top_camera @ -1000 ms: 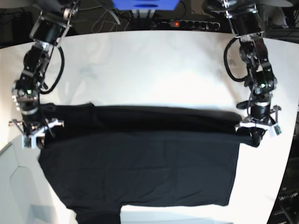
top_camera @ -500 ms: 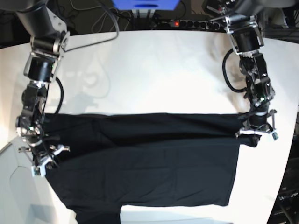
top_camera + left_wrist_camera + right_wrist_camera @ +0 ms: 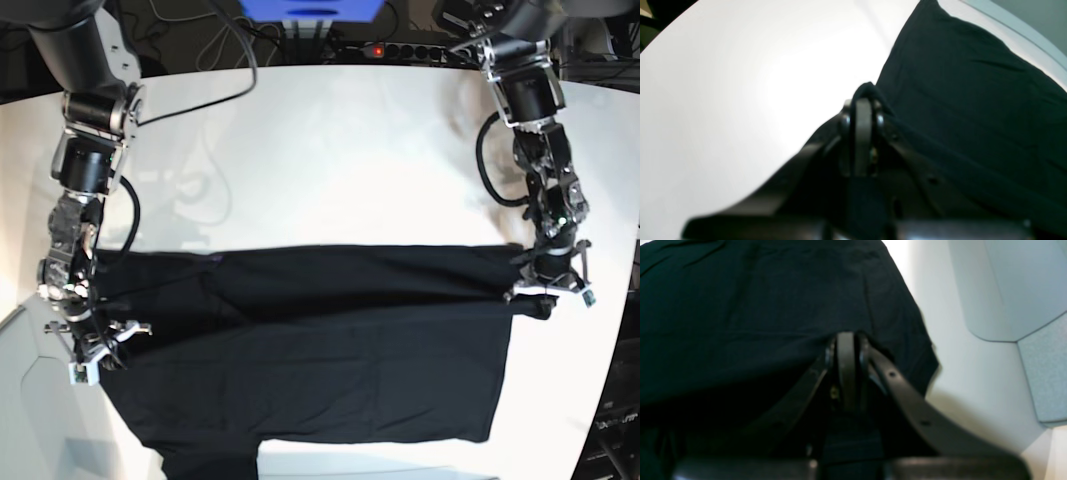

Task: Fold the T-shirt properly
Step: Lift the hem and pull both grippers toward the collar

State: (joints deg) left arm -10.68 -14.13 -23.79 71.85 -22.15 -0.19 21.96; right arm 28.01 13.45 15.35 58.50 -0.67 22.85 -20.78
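Both grippers clamped on T-shirt (image 3: 320, 340) edges — left gripper (image 3: 547, 285); right gripper (image 3: 95, 352) | cloth black, matte, folded band

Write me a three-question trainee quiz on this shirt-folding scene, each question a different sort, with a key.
1. True or false: the left gripper is shut on cloth at one edge of the large plain black cloth T-shirt.
2. Multiple choice: in the base view, the right gripper sits at the shirt's (A) left edge, (B) middle, (C) bottom hem.
3. Fill in: the shirt lies on a white ____.

Key: 1 true; 2 A; 3 table.
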